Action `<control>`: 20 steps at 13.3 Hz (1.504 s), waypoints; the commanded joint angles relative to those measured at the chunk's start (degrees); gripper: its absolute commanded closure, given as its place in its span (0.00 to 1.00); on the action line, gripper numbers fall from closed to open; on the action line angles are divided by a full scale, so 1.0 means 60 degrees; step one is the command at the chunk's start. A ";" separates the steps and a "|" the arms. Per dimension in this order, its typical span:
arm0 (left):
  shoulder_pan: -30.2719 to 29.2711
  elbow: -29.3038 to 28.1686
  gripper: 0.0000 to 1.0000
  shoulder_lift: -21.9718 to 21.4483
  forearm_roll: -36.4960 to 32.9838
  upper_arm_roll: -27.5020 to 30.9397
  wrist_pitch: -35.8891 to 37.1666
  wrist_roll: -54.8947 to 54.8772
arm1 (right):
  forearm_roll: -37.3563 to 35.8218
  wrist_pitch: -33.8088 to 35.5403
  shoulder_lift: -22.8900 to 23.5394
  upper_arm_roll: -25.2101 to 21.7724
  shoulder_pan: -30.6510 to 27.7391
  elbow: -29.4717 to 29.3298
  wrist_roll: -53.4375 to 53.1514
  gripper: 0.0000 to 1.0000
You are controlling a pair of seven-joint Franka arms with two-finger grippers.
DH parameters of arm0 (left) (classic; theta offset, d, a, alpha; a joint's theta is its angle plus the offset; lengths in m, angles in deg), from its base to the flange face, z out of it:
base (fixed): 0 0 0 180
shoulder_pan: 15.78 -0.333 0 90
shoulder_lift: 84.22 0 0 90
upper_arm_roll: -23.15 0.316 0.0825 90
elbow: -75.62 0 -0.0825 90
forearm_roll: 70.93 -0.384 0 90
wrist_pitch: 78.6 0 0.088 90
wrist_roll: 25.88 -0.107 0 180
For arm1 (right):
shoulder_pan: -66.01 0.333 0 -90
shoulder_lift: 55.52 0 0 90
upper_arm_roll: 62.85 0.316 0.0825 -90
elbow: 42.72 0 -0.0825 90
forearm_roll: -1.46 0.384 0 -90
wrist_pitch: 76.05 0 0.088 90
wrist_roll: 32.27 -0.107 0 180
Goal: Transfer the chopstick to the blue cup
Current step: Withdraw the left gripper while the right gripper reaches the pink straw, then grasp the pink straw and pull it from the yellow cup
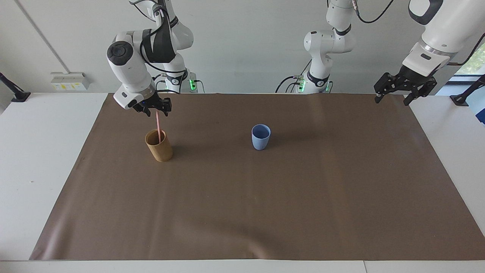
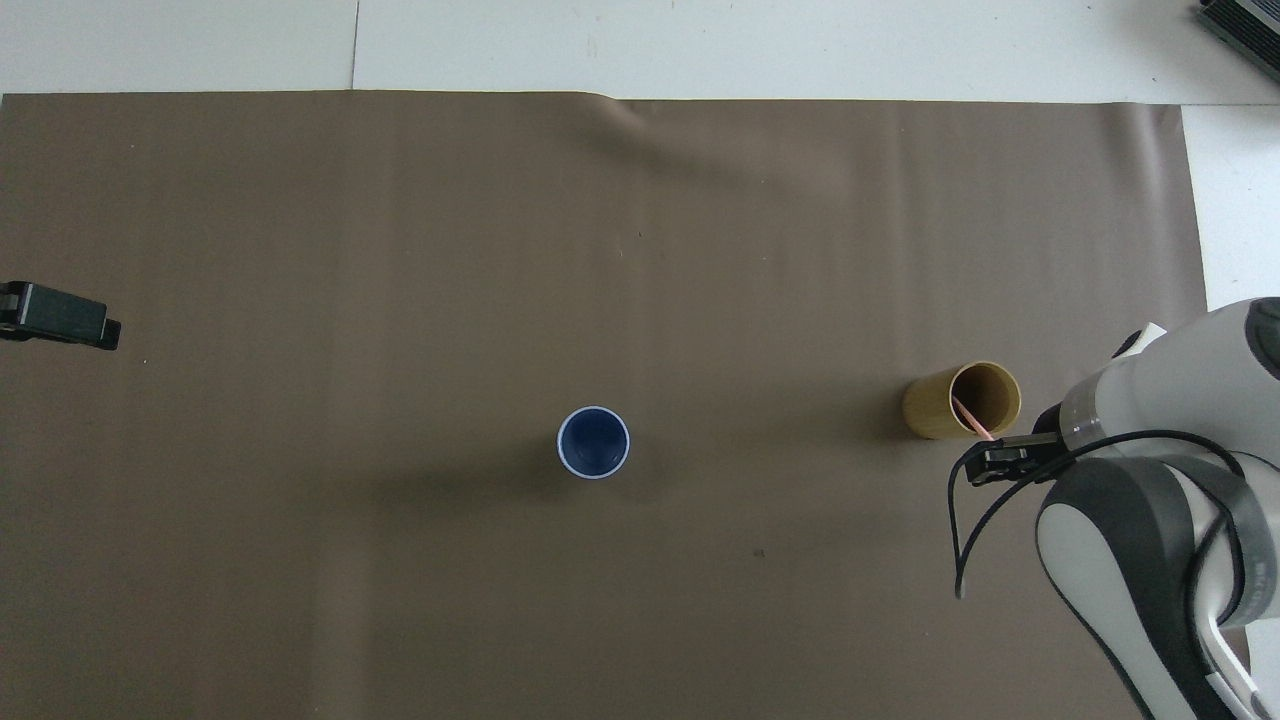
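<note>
The pale pink chopstick (image 1: 157, 127) stands tilted in a tan cylindrical cup (image 1: 159, 146) toward the right arm's end of the brown mat, its lower part inside the cup (image 2: 945, 405). My right gripper (image 1: 156, 111) hangs at the chopstick's upper tip (image 2: 968, 415); the overhead view shows this gripper (image 2: 985, 465) just beside the tan cup's rim. The light-blue cup (image 1: 260, 137) stands upright and empty near the mat's middle (image 2: 593, 442). My left gripper (image 1: 394, 98) waits raised and open over the mat's corner at the left arm's end (image 2: 105, 330).
The brown mat (image 1: 265, 212) covers most of the white table (image 1: 38, 151). A black cable (image 2: 960, 540) loops from the right arm's wrist above the mat beside the tan cup.
</note>
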 commanded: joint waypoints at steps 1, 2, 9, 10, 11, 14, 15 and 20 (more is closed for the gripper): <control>-0.0007 -0.0143 0.00 -0.0202 -0.0090 -0.0039 0.0054 0.0249 | -0.0013 -0.0158 -0.0218 0.0053 -0.0058 0.0197 -0.0064 0.64; -0.0007 -0.0143 0.00 -0.0202 -0.0090 -0.0039 0.0083 0.0234 | -0.0013 -0.0129 -0.0189 0.0053 -0.0072 0.0153 -0.0020 0.70; -0.0095 -0.0157 0.00 -0.0202 -0.0090 -0.0025 0.0127 0.0234 | -0.0013 -0.0026 -0.0028 0.0067 -0.0145 -0.0212 0.0039 1.00; -0.0095 -0.0143 0.00 -0.0202 -0.0090 -0.0025 0.0127 0.0234 | 0.0002 0.0003 -0.0013 0.0067 -0.0131 -0.0315 0.0039 1.00; -0.0095 -0.0157 0.00 -0.0202 -0.0090 -0.0025 0.0141 0.0234 | 0.0017 0.0221 -0.0013 0.0067 -0.0131 -0.0519 0.0068 1.00; -0.0124 -0.0143 0.00 -0.0202 -0.0090 -0.0025 0.0127 0.0234 | 0.0411 0.1711 -0.0027 0.0038 -0.0174 -0.1615 0.0272 1.00; -0.0124 -0.0143 0.00 -0.0202 -0.0090 -0.0025 0.0127 0.0234 | 0.0427 0.2341 -0.0100 -0.0020 -0.0175 -0.2055 0.0374 1.00; -0.0124 -0.0143 0.00 -0.0202 -0.0090 -0.0025 0.0127 0.0234 | 0.0984 0.4659 -0.0305 -0.0050 -0.0175 -0.3947 0.0302 1.00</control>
